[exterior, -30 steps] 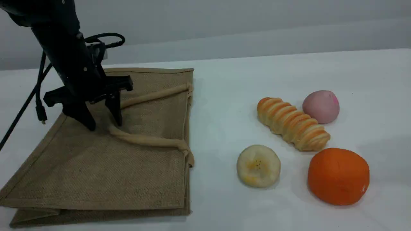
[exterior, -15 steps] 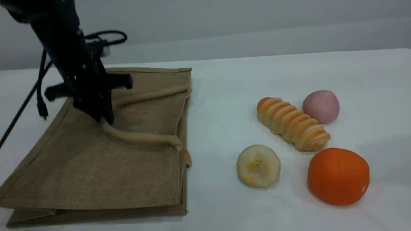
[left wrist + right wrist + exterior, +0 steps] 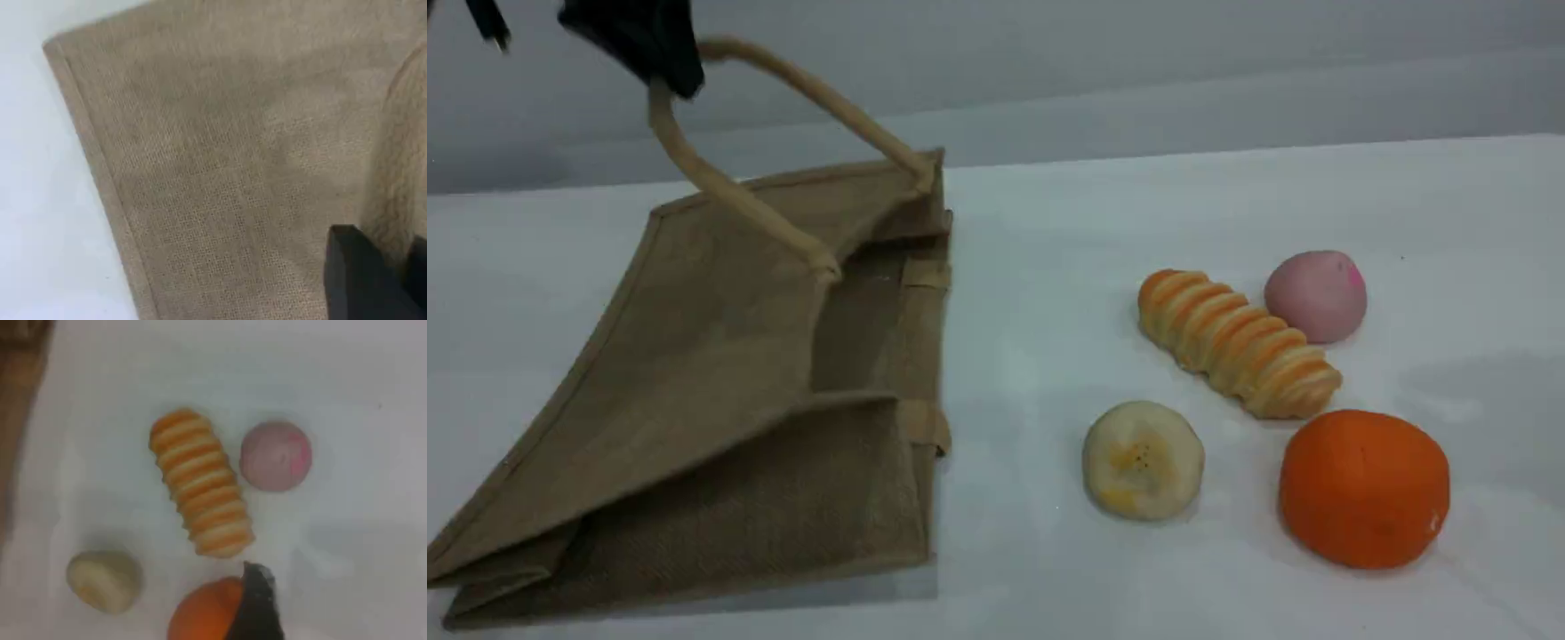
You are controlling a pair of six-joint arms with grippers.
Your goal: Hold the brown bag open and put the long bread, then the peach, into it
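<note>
so the left end effector (image 3: pixel 667 76) is up at the top left of the scene view, pinched tight on one of the beige loop handles (image 3: pixel 729 191) of the brown bag (image 3: pixel 720 409). that side of the bag is pulled up off the table (image 3: pixel 1032 267) so the mouth gapes toward the food, with the bottom edge resting on the table. the long bread (image 3: pixel 1238 342) lies slantwise on the table well right of the bag, with the peach (image 3: pixel 1316 295) just beside it on the far side. a banana slice (image 3: pixel 1143 459) and an orange ball (image 3: pixel 1364 487) sit nearer the camera. the right end effector (image 3: pixel 257 607) hangs above the food, only one fingertip showing, apparently spread wide, gripping nothing.
</note>
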